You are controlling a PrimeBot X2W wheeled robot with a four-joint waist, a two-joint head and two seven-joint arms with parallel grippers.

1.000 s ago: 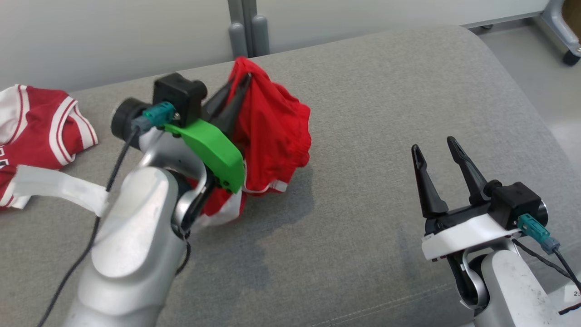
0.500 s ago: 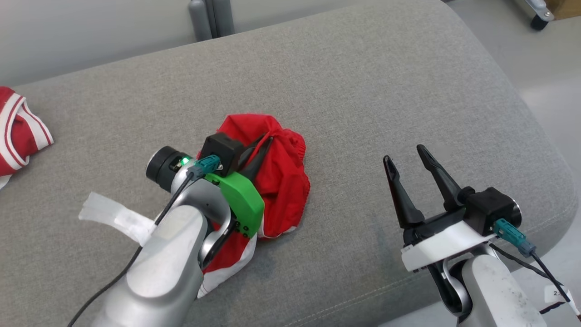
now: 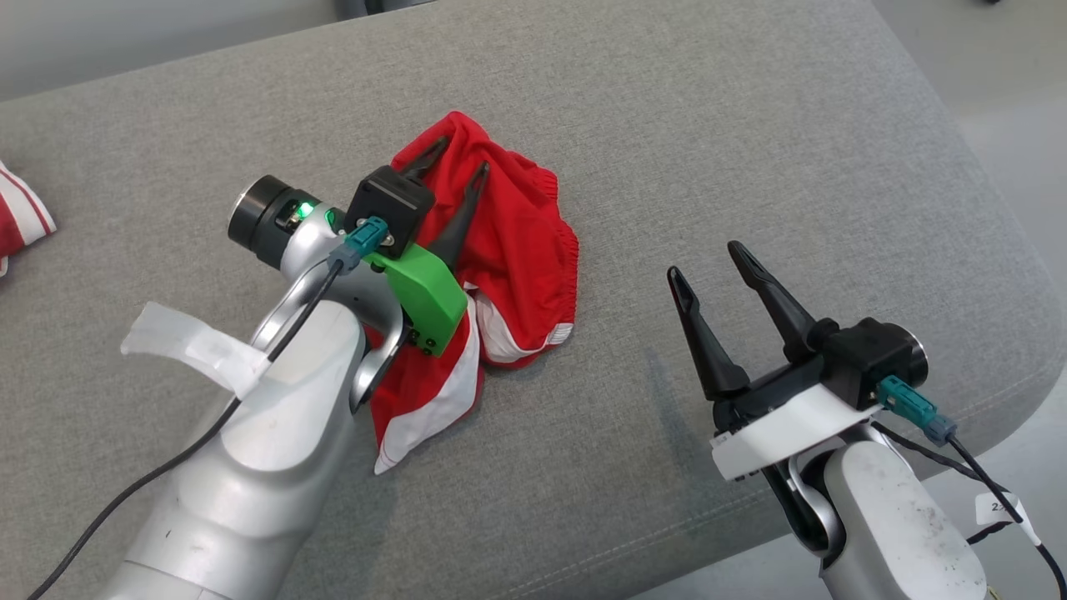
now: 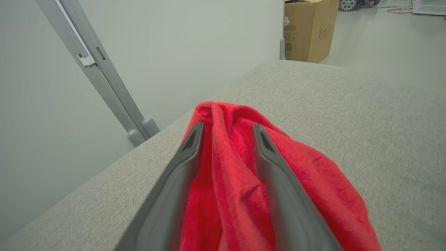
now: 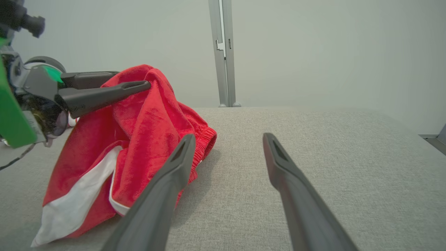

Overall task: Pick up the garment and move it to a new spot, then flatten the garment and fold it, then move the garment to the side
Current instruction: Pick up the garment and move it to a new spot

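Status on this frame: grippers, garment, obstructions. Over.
Left gripper open, fingers straddling a raised fold of the red shorts. Right gripper open, empty, to their right. Shorts crumpled on grey cushion. Another red-and-white garment far left, apart.

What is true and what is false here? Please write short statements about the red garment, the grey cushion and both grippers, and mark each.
The red garment with white trim lies on the grey fabric cushion. True.
The garment is spread out flat. False: it is bunched in a heap.
Red cloth sits between the fingers of the left gripper. True.
The right gripper is shut on the garment. False: it is open, apart from the garment.
The brown cardboard box stands on the cushion. False: it stands on the floor beyond.
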